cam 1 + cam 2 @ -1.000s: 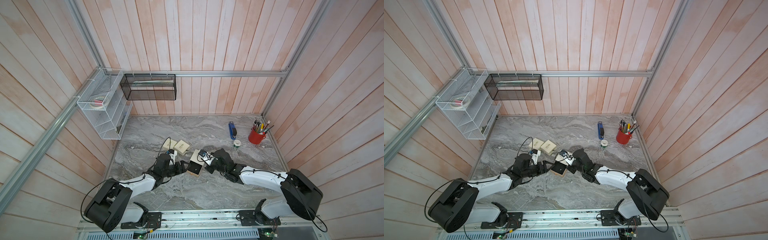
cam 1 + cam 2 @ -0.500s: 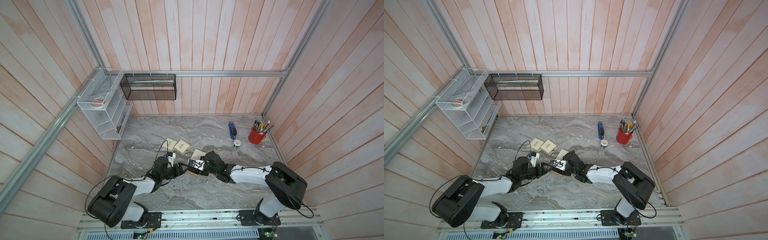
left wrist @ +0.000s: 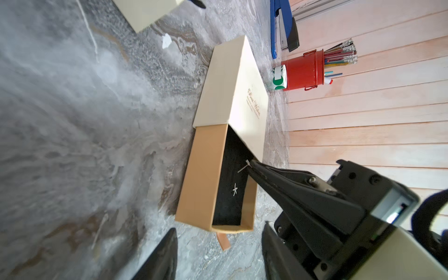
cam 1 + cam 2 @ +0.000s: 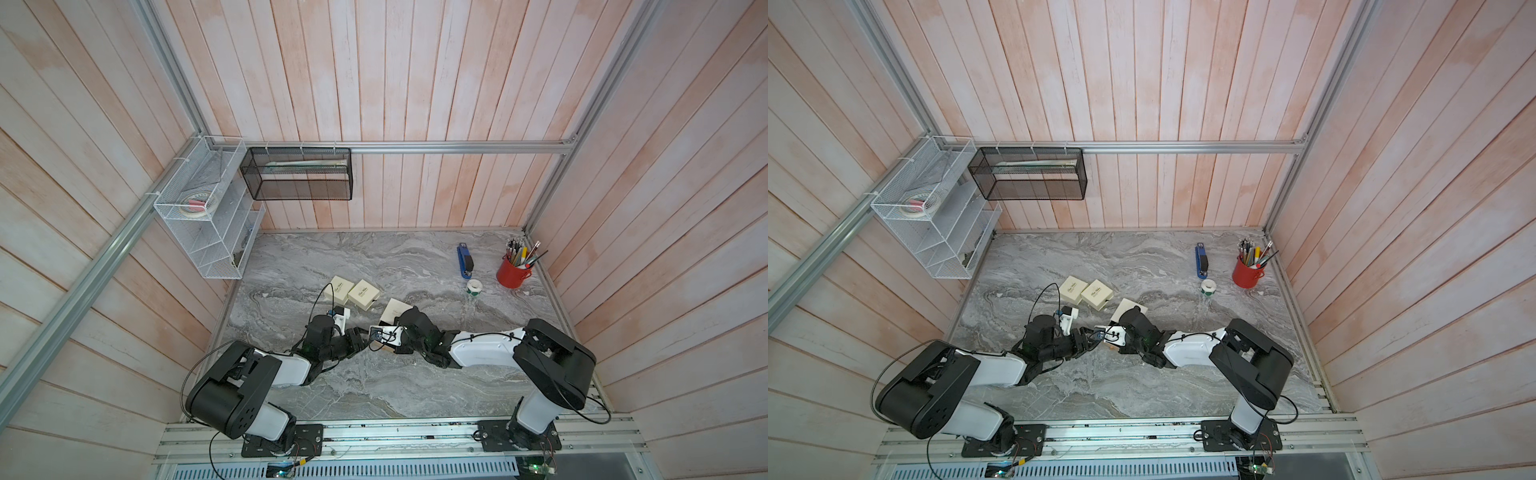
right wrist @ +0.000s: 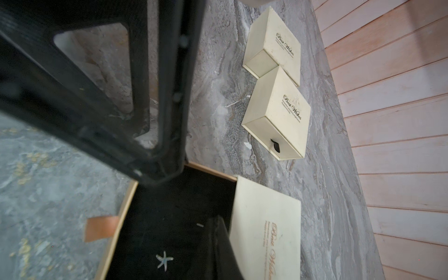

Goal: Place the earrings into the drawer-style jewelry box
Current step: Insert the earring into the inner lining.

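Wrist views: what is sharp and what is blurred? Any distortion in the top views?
Left wrist view: drawer, starfish earring and second earring at the right hand's tips sharp, table beside them smeared. Right wrist view: closed boxes sharp, near black finger out of focus, starfish earring soft. Both top views: even soft light, walls splayed by the wide lens, earrings too small to make out.

We see a grey-veined marble table (image 4: pixel 374 257), a cream box (image 3: pixel 244 80), its tan drawer (image 3: pixel 206 174) (black lining), pale, perhaps silvery earrings (image 3: pixel 234 189), a red cup (image 4: pixel 511 274) and a blue stapler (image 4: pixel 464 259).
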Controlling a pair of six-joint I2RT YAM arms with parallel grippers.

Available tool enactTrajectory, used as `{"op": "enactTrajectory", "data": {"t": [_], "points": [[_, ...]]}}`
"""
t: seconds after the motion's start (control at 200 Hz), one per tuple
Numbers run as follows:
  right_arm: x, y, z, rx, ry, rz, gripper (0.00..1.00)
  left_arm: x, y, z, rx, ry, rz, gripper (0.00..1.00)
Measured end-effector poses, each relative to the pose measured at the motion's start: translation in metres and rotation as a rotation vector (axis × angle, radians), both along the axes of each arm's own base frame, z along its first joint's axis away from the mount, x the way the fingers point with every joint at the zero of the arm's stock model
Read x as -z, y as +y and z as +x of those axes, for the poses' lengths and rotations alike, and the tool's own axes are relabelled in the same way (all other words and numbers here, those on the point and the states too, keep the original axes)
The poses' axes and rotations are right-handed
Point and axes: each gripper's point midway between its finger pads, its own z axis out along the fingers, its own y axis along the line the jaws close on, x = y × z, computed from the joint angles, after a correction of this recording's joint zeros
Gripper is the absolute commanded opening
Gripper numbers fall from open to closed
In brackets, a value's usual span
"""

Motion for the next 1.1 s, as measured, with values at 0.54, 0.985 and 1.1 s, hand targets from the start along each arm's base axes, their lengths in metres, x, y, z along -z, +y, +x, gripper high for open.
{"op": "enactTrajectory", "data": {"t": [0.54,0.985,1.1], "points": [[0.006,0.004,0.008,0.028,-0.036,-0.02,0.0,0.001,-0.004,0.002,0.018,0.004,-0.01,0.54],[0.017,0.006,0.002,-0.002,-0.037,-0.061,0.0,0.004,-0.006,0.001,0.028,0.016,-0.011,0.54],[0.018,0.007,0.0,-0.012,-0.04,-0.071,0.0,0.005,-0.005,0.001,0.027,0.018,-0.01,0.54]]}}
